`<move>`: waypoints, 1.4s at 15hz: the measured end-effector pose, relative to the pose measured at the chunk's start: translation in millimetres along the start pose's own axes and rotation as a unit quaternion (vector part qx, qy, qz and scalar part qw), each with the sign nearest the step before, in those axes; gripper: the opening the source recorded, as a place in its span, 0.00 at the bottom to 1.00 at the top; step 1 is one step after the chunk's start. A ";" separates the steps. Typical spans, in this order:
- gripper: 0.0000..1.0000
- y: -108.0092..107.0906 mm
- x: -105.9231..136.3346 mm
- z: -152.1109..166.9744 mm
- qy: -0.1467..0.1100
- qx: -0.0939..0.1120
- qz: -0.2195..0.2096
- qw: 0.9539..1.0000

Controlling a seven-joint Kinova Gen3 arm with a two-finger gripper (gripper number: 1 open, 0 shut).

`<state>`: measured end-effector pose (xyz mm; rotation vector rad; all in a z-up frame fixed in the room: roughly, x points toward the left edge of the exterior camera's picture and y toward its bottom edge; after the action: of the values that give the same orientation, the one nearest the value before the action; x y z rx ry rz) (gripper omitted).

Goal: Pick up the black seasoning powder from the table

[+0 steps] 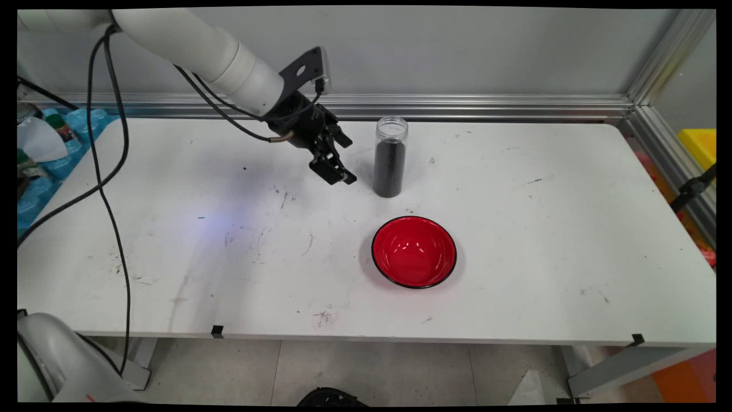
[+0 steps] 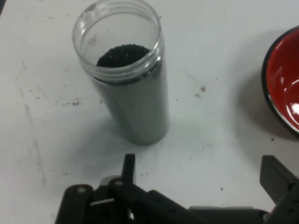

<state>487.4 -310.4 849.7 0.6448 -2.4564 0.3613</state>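
A tall clear jar (image 1: 390, 157) stands upright and lidless near the table's back middle, mostly full of black granules. My gripper (image 1: 346, 161) hangs just left of it, a little above the table, open and holding nothing. In the hand view the jar (image 2: 128, 88) stands ahead of the gripper (image 2: 201, 172), apart from both fingers, with its open mouth showing the dark fill. A red bowl with a black rim (image 1: 414, 252) sits empty in front of the jar, toward the table's near side. Part of the bowl (image 2: 285, 88) shows at the hand view's right edge.
Black cables (image 1: 108, 189) hang from the arm over the table's left part. An aluminium rail (image 1: 457, 106) runs along the back edge. Blue packaging and bottles (image 1: 51, 149) lie beyond the left edge, and a yellow box (image 1: 697, 146) beyond the right.
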 end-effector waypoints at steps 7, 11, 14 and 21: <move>1.00 -9.7 -11.5 24.8 0.018 0.017 0.004 1.000; 1.00 -22.3 -16.8 43.7 0.025 0.024 0.002 0.999; 1.00 -29.6 -18.8 58.3 0.030 0.020 0.001 0.999; 1.00 -41.4 -21.6 86.1 0.045 0.012 -0.003 0.999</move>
<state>485.2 -370.7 772.5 0.6322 -2.3684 0.4093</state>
